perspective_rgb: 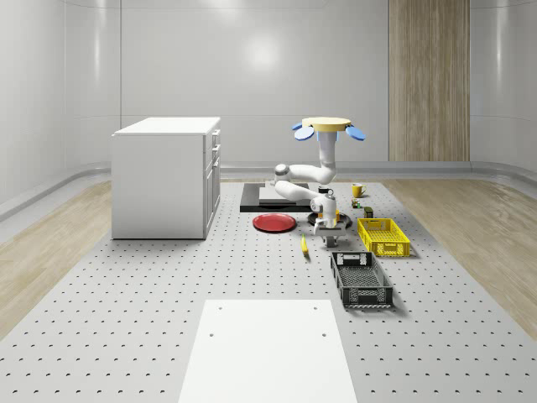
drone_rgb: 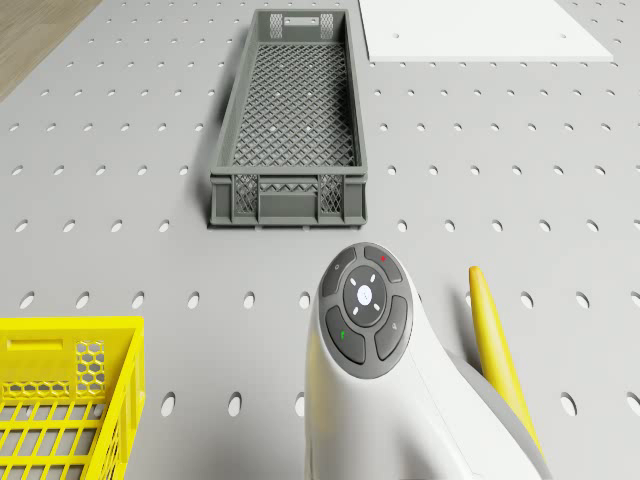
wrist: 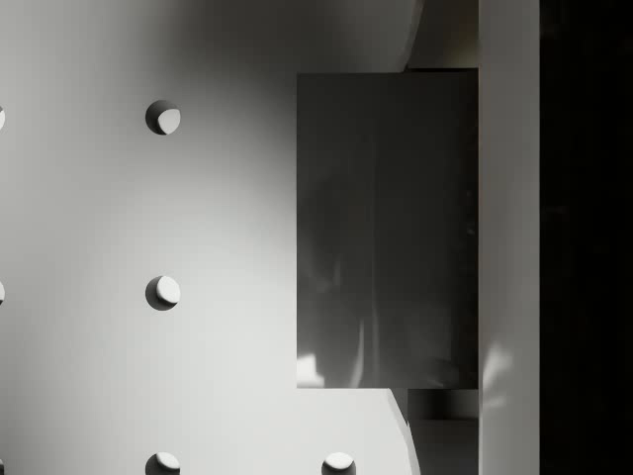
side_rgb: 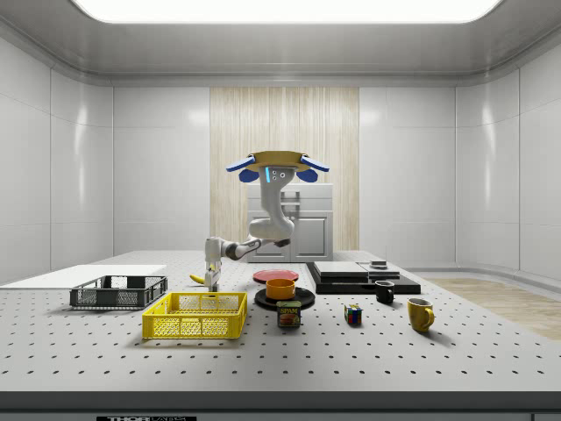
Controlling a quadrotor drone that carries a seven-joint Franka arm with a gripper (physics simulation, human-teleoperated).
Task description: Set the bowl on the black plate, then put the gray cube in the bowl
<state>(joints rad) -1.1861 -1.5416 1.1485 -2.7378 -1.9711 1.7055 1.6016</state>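
Your bowl (side_rgb: pixel 280 288) already sits on the black plate (side_rgb: pixel 299 300). The gray cube (wrist: pixel 386 228) lies on the table (perspective_rgb: pixel 126 319) under the hand (side_rgb: pixel 211 279) — rigid, light; pinch opposite flat faces. Finger opening: can't tell.

Legible text: the can (side_rgb: pixel 288 314) standing on the counter (side_rgb: pixel 280 360) in the side view, just in front of the black plate (side_rgb: pixel 285 299), carries a label whose upper line appears to read "SPAM"; the smaller print beneath it cannot be read. A dark strip on the counter's front edge (side_rgb: pixel 140 418) bears white characters that are cut off and illegible. No other text, number or sign can be read.
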